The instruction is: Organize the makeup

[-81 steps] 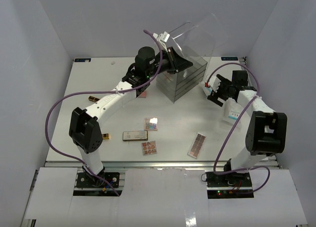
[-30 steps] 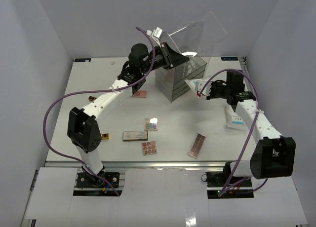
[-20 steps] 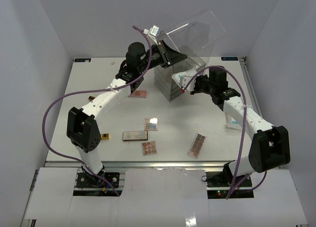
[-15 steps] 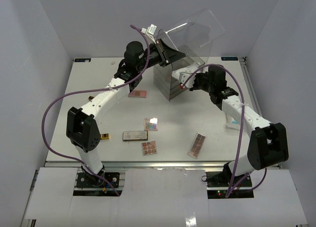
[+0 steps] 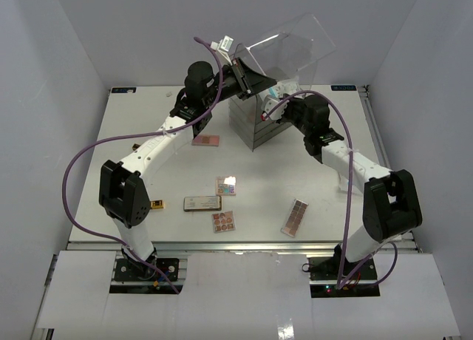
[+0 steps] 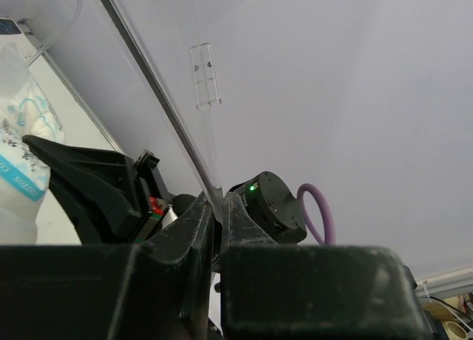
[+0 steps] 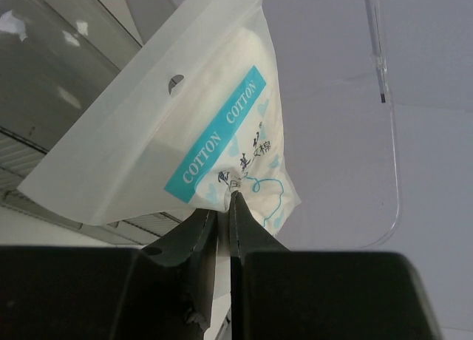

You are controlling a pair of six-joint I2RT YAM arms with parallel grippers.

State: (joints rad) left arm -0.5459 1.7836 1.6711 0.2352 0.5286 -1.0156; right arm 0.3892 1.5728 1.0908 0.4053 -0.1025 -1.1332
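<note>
My right gripper is shut on the lower edge of a white-and-light-blue cotton packet. It holds the packet at the open top of the clear drawer box. My left gripper is shut on the edge of the box's clear lid, which stands tilted up and back. The left wrist view shows the packet at its left edge. More makeup lies on the table: a pink palette, a small palette, a grey compact, a round-pan palette, a long brown palette and a black-gold tube.
A small gold item lies beside the left arm's elbow. The right arm stretches from its base across the table's right side to the box. The box's stacked drawers sit under the packet. White walls close in the table on three sides.
The right arm has swung left with the packet, from the table's right side to the open top of the box. The left gripper keeps the lid raised, shifted slightly left.
</note>
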